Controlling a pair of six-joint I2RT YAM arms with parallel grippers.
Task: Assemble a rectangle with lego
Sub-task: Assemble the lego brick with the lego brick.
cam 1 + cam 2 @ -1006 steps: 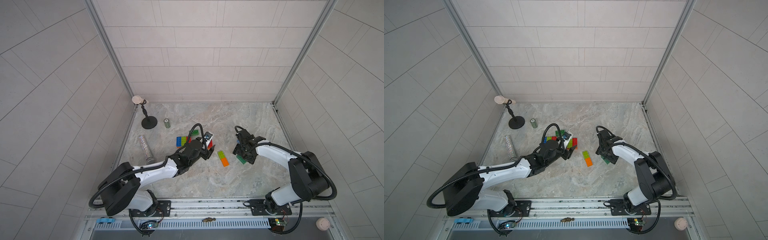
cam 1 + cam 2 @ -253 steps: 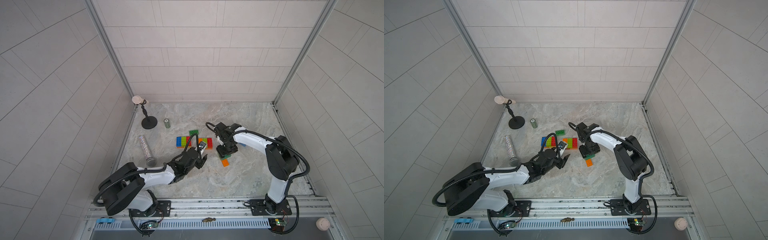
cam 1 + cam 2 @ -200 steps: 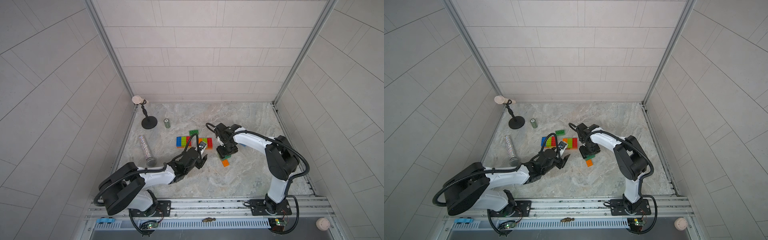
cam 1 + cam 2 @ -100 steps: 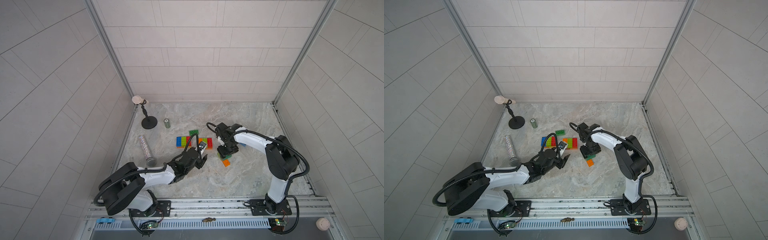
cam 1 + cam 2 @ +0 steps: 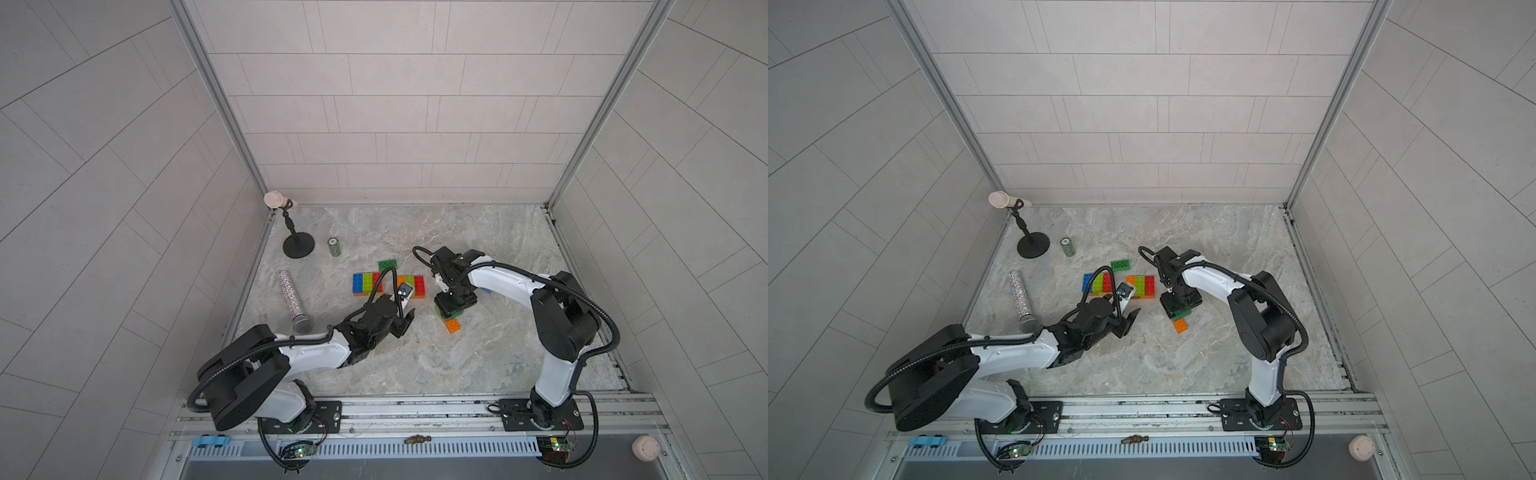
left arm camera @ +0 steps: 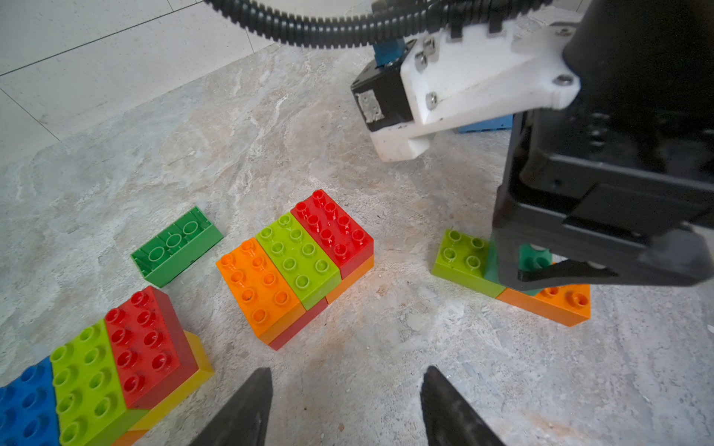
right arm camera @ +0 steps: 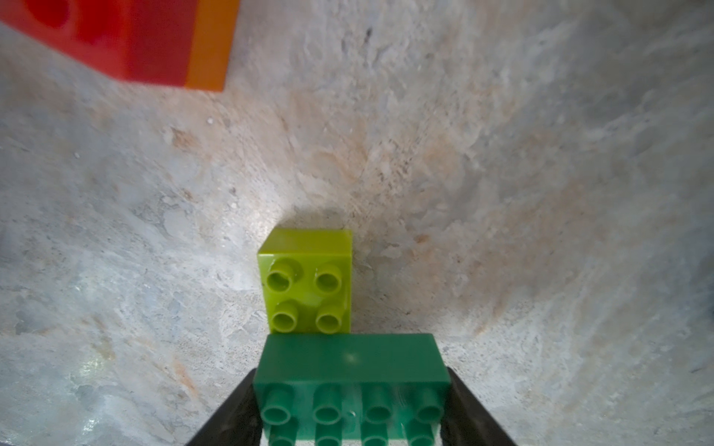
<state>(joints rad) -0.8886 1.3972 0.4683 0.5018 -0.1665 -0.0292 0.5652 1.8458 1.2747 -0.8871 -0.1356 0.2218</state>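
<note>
My right gripper (image 5: 453, 305) (image 7: 349, 409) is shut on a dark green lego brick (image 7: 349, 386) (image 6: 535, 258). It holds that brick crosswise over the place where a lime brick (image 7: 309, 282) (image 6: 461, 255) meets an orange brick (image 5: 452, 325) (image 6: 556, 301). To the left stand two lego blocks, each two layers high: orange, lime and red (image 5: 411, 284) (image 6: 293, 258), and blue, lime and red (image 5: 365, 282) (image 6: 96, 370). A green brick (image 5: 387, 264) (image 6: 177, 245) lies upside down behind them. My left gripper (image 5: 405, 320) (image 6: 345, 405) is open and empty, in front of the blocks.
A blue brick (image 6: 487, 124) lies behind my right arm. At the back left stand a black microphone stand (image 5: 298, 249) and a small green can (image 5: 334, 247). A glittery silver tube (image 5: 292, 297) lies by the left wall.
Over five seconds my right gripper carried the dark green brick left to the lime and orange bricks, and my left gripper drew back from the blocks. Barely anything moved in the last second.
</note>
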